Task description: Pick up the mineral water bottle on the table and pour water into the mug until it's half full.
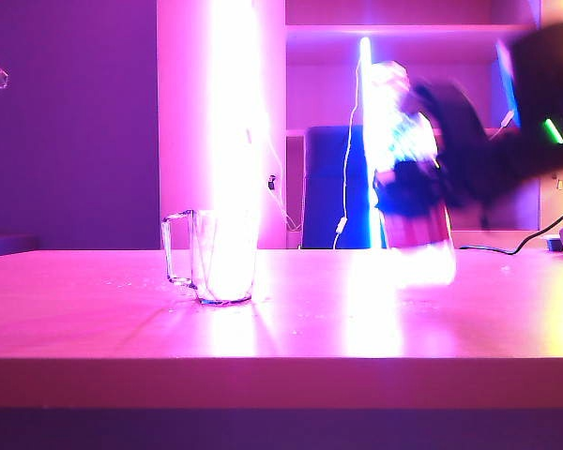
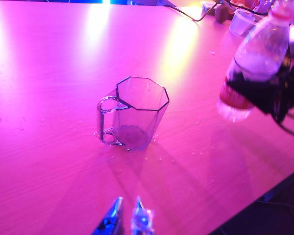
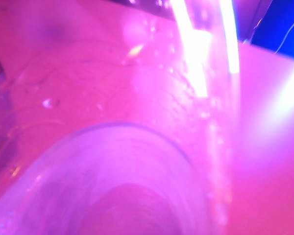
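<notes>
**Operator A:** Where's my bottle against the mug?

**Operator B:** I've got the right end effector (image 2: 277,95) clamped on the dark label band of the tall clear plastic mineral water bottle (image 2: 257,61). From the left wrist camera the bottle hangs clear of the pink bench (image 2: 49,73), its long axis leaning, cap end up. Its base looks slightly nearer the mug than its cap.

**Operator A:** And the mug?

**Operator B:** The small clear glass mug (image 1: 220,255) with the squarish handle stands upright near the middle of the bench, closer to the front edge than the back one, well apart from the bottle. It looks empty to me. From my right end effector it lies toward the left arm's side.

**Operator A:** Left arm?

**Operator B:** My left end effector (image 2: 127,218) hovers above the bench just short of the mug, tips a narrow gap apart, holding nothing. I judge the right arm must carry the bottle sideways across, then tip the neck over the rim.
</notes>
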### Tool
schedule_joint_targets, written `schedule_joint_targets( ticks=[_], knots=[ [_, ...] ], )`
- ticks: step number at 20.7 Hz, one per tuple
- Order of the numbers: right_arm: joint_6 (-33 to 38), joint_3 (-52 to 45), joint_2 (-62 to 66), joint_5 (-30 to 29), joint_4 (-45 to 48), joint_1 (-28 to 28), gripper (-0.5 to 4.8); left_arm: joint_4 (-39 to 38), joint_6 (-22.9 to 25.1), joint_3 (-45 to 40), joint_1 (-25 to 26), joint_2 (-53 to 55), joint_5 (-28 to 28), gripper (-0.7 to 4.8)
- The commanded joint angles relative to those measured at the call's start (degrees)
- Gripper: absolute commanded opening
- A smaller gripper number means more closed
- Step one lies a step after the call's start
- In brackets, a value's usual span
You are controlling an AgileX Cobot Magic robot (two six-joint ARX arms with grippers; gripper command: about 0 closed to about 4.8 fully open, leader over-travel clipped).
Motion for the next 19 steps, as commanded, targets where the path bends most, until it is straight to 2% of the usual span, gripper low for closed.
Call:
schedule_joint_targets(
  ticks=[1, 2, 4, 7, 8, 14, 17, 19],
  knots=[
    [-16.48, 10.99, -2.64, 11.96, -21.03, 4.55, 2.42, 0.37, 0.33, 0.17, 0.0, -0.07, 0.13, 0.28],
    [-21.2, 15.91, -2.16, 18.8, -27.47, 6.56, 2.42, 0.35, 0.33, 0.17, 0.0, -0.07, 0.13, 0.28],
    [-25.59, 23.39, 0.31, 26.21, -33.44, 8.9, 2.42, 0.35, 0.33, 0.17, 0.0, -0.04, 0.15, 0.28],
    [-30.32, 30.67, 3.82, 32.98, -38.6, 10.45, 2.42, 0.35, 0.33, 0.17, 0.0, -0.04, 0.15, 0.29],
    [-34.58, 33.0, 5.31, 35.5, -40.63, 11.15, 2.42, 0.35, 0.33, 0.17, 0.0, -0.04, 0.15, 0.28],
    [-51.04, 34.97, 8.48, 43.12, -41.66, 14.25, 2.42, 0.33, 0.33, 0.17, 0.0, -0.04, 0.13, 0.28],
    [-55.28, 34.97, 8.94, 47.23, -41.66, 15.12, 2.42, 0.35, 0.33, 0.17, 0.0, -0.04, 0.17, 0.28],
    [-56.98, 34.97, 8.92, 47.69, -41.57, 15.34, 2.42, 0.35, 0.33, 0.17, 0.0, -0.04, 0.17, 0.28]
  ],
)
